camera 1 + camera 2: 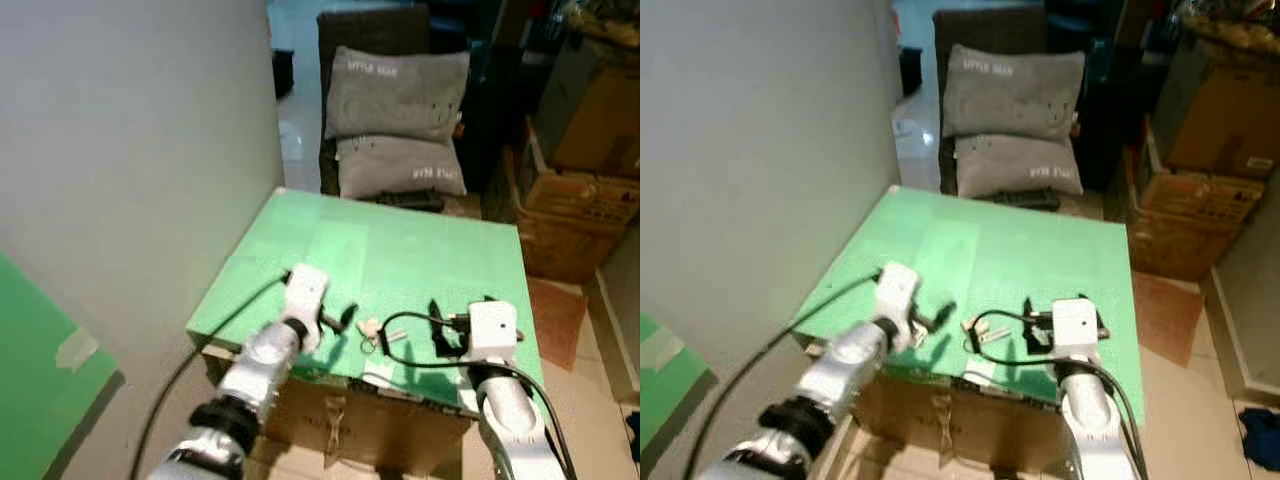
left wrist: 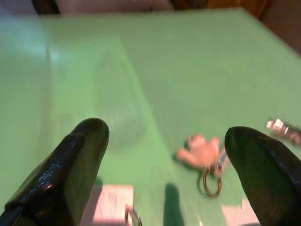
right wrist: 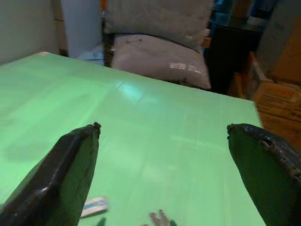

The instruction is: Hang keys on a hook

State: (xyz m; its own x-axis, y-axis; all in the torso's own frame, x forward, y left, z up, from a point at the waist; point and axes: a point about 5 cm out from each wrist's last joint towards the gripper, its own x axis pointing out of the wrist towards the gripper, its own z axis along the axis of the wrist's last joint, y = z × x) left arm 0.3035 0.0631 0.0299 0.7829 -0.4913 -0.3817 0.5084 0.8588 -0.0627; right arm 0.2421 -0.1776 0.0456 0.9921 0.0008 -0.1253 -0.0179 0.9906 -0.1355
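A green worktop (image 1: 400, 250) sits on a cardboard box (image 1: 340, 425) beside a pale grey wall (image 1: 120, 150). The keys (image 1: 372, 333), a small bunch with a pale pinkish fob and a metal ring, lie flat near the front edge of the worktop, between the two arms. In the left wrist view the keys (image 2: 204, 155) rest on the green surface between the fingers, closer to one of them, with the ring pointing back toward the camera.

The left end effector (image 1: 342, 318) is low over the worktop just beside the keys, on their left, its black fingers (image 2: 70, 165) spread wide apart and holding nothing. The right end effector (image 1: 440, 325) is over the worktop near the keys on their right side, its fingers (image 3: 61, 174) also wide apart and empty. A black cable (image 1: 400, 322) loops from the right wrist across the worktop toward the keys.

Small white hooks (image 2: 113, 205) lie on the worktop near the front edge. Behind the worktop, two grey cushions (image 1: 398, 120) are stacked on a dark chair (image 1: 370, 35), and cardboard boxes (image 1: 580, 190) stand to the right.
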